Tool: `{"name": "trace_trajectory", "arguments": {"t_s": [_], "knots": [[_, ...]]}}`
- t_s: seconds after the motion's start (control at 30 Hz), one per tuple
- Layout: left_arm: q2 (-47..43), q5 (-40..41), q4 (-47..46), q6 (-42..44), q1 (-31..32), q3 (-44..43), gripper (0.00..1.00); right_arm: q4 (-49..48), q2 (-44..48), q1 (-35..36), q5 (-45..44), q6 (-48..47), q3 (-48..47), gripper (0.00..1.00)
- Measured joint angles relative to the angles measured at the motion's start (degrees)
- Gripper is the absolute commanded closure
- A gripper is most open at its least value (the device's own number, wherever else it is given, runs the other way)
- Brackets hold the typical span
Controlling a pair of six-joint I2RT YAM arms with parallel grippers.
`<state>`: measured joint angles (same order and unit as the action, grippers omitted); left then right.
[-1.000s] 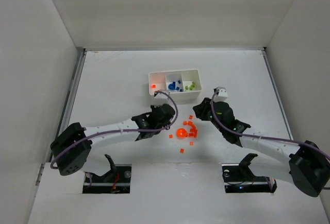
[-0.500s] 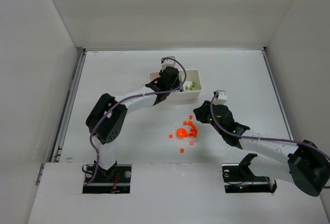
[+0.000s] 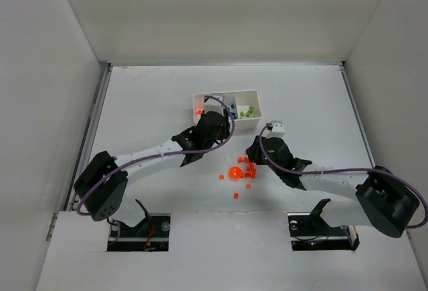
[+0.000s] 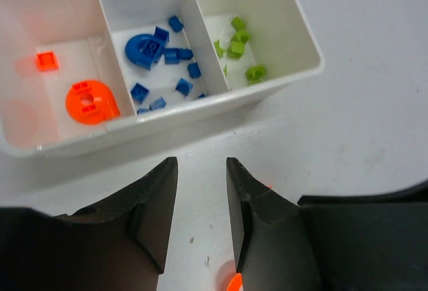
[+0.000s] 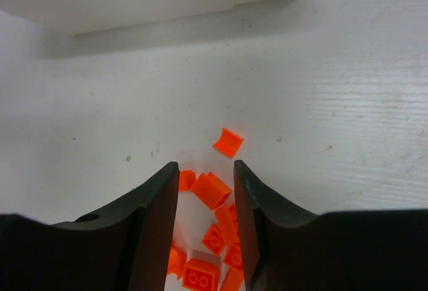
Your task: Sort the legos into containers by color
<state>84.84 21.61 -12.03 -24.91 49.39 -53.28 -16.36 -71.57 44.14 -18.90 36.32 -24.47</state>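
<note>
Pulled back from over the tray [image 4: 200, 107], our left pincer [image 4: 200, 217] gapes empty. We list orange, blue, green legos [image 4: 172, 55] compartmented, toward the table's [image 4: 374, 137] far edge; right pincer [image 5: 206, 217] parted, gripping nothing, astride loose orange legos [image 5: 212, 190].

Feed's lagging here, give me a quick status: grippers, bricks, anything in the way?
Left gripper open, empty, just short of the tray. Right gripper open over loose orange bricks. Tray contents sorted by color; nothing seen blocking.
</note>
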Motion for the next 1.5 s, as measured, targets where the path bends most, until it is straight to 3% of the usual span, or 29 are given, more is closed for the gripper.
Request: {"name": "trace_trajectory", "arguments": {"t_s": [0.33, 0.63, 0.8, 1.0, 1.23, 1.5], "knots": [[-9.9, 1.6, -0.6, -5.7, 6.8, 19.6, 0.68, 6.6, -4.9, 6.1, -5.6, 1.7, -4.9, 0.52], [-16.9, 2.1, -4.7, -7.5, 12.0, 28.0, 0.66, 14.4, -12.7, 8.5, -10.8, 4.6, -11.0, 0.52], [-21.0, 2.3, -8.7, -8.0, 13.3, 32.6, 0.66, 20.9, -16.5, 9.2, -13.1, 5.3, -17.1, 0.58], [-23.7, 2.2, -10.9, -8.6, 15.1, 35.0, 0.65, 29.5, -21.2, 11.6, -15.8, 8.2, -24.8, 0.52], [-31.1, 2.2, -8.3, -10.1, 13.4, 35.3, 0.65, 37.5, -21.0, 14.4, -17.6, 11.1, -29.9, 0.52], [-40.6, 0.3, 1.0, -11.3, 5.2, 35.3, 0.64, 36.1, -20.1, 14.1, -16.0, 10.8, -32.3, 0.5]]}}
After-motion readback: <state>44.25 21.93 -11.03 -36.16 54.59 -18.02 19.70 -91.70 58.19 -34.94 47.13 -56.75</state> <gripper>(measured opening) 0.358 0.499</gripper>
